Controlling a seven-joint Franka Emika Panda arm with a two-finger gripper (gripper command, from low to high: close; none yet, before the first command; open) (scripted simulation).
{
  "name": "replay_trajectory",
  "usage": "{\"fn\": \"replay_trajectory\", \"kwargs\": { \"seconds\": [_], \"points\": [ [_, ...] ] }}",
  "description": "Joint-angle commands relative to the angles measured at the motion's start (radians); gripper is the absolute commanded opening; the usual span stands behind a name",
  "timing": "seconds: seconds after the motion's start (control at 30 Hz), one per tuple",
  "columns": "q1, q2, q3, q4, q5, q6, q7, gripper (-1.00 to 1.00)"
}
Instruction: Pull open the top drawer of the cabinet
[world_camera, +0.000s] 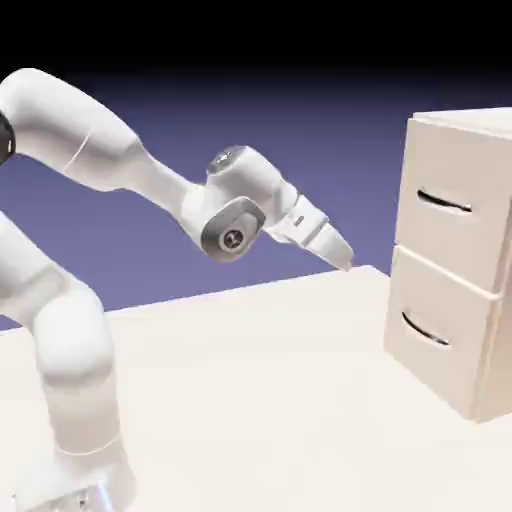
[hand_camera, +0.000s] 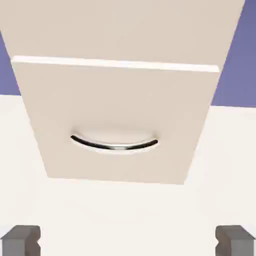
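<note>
- Blue-violet backdrop is sitting behind a pale table (world_camera: 250, 380), fading to black at the top of the exterior view.
- Cabinet (world_camera: 500, 330) is standing on the table at the exterior view's right, beige, boxy, two drawer fronts facing the arm.
- Top drawer (world_camera: 455, 170) is sitting flush with the cabinet front, looking closed, its thin dark curved handle (world_camera: 443, 203) showing across the panel.
- Lower drawer (world_camera: 440, 350) is matching it below, also closed, with its own dark handle (world_camera: 424, 330).
- White arm (world_camera: 90, 140) is reaching from the lower left toward the cabinet.
- Gripper (world_camera: 343, 260) is hanging in the air, angled down and right, well apart from the cabinet, touching nothing.
- Hand view is showing both grey fingertips (hand_camera: 21, 240) spread wide at the bottom corners, nothing between them.
- Hand view is also showing one drawer front with a curved handle (hand_camera: 114, 145), ahead of the fingers; cannot tell there which drawer.
</note>
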Motion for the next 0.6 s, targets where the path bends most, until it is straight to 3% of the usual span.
{"fn": "replay_trajectory", "kwargs": {
  "seconds": [0.0, 0.57],
  "points": [
    [0.026, -0.005, -0.023, 0.011, -0.044, -0.009, -0.041, 0.0],
    [0.471, -0.081, -0.405, 0.191, -0.783, -0.16, -0.736, 0.0]
  ]
}}
